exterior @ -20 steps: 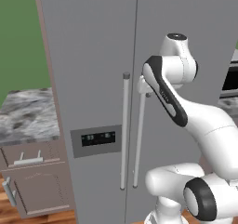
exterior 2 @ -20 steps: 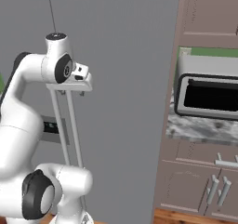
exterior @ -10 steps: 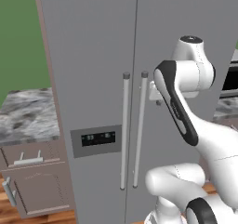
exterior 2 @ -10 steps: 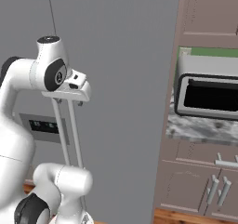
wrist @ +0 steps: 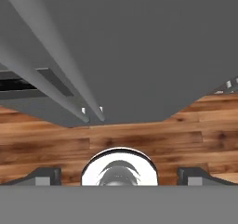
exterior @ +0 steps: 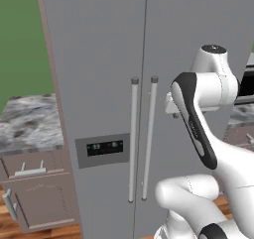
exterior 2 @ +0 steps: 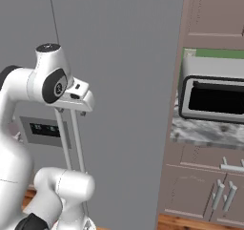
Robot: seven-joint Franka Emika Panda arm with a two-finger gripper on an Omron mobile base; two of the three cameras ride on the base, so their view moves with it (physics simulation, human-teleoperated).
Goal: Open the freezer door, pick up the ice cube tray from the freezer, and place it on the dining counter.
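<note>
The freezer door [exterior: 99,84], narrow and grey with a dark dispenser panel [exterior: 104,148], stands shut, its long bar handle [exterior: 133,139] beside the wider door's handle [exterior: 149,134]. The freezer's inside and the ice cube tray are hidden behind it. My gripper [exterior: 170,105] hangs just right of both handles, in front of the wider door [exterior: 198,34], pointing down and touching neither. In the hand view the gripper [wrist: 119,176] is open, fingertips [wrist: 44,175] far apart with nothing between them, and both handles [wrist: 56,74] run down the doors. The dining counter is out of view.
A small marbled counter [exterior: 30,129] over handled drawers stands left of the fridge. To the right a toaster oven [exterior 2: 214,98] sits on another marbled counter [exterior 2: 205,133] above handled cabinets [exterior 2: 224,195]. Wood floor [wrist: 139,139] lies below.
My hand has drawn back to the right from the handles it was at a second ago. The jaws have opened a little wider. Both doors stay shut.
</note>
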